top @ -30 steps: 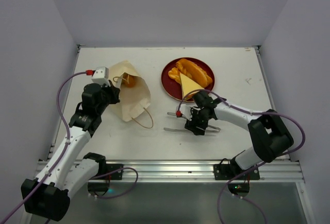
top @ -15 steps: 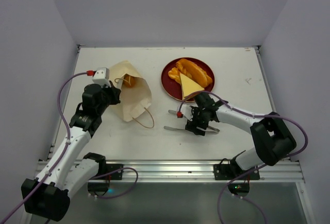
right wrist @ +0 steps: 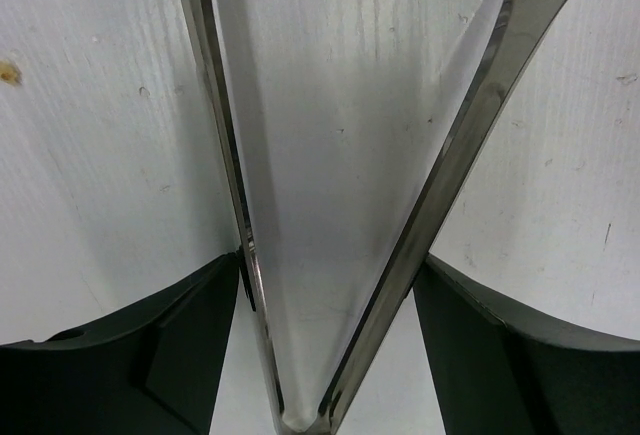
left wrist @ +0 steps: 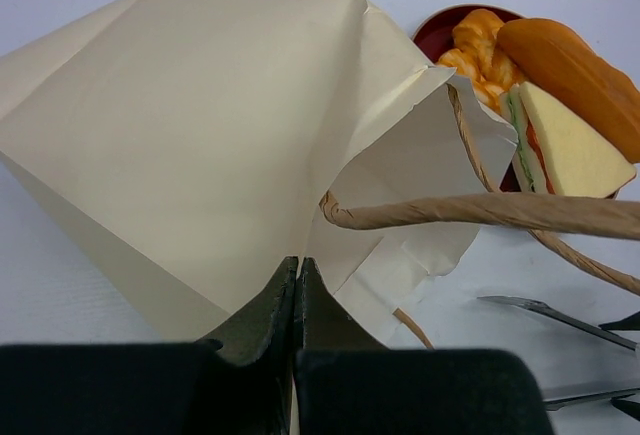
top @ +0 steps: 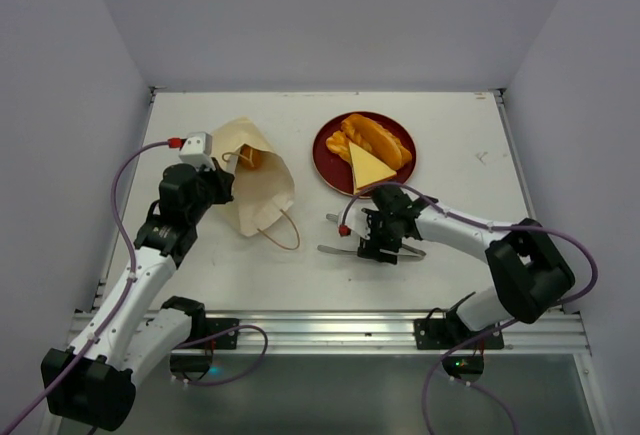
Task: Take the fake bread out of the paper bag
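Note:
The cream paper bag [top: 255, 190] lies on its side, mouth toward the right, and something orange [top: 250, 158] shows inside the mouth. My left gripper [top: 220, 188] is shut on the paper bag's left edge [left wrist: 200, 135], paper pinched between its fingers [left wrist: 298, 275]. Fake bread lies on the red plate [top: 325, 150]: a long orange roll [top: 385, 140], a ridged bun [top: 340, 143] and a pale yellow sandwich slice [top: 368, 165]. My right gripper [top: 378, 240] sits in front of the plate, open around metal tongs [right wrist: 470, 135] whose arms are spread with nothing between them.
The bag's brown cord handle [top: 285, 230] loops onto the table between bag and tongs; another handle [left wrist: 480, 210] crosses the left wrist view. The tongs' tips [top: 330, 235] point left toward the bag. Grey walls enclose the table on three sides.
My right gripper has drawn slightly back from the plate toward the near edge, and the tongs' arms have spread wider. The sandwich slice stays on the plate. The left arm has not moved.

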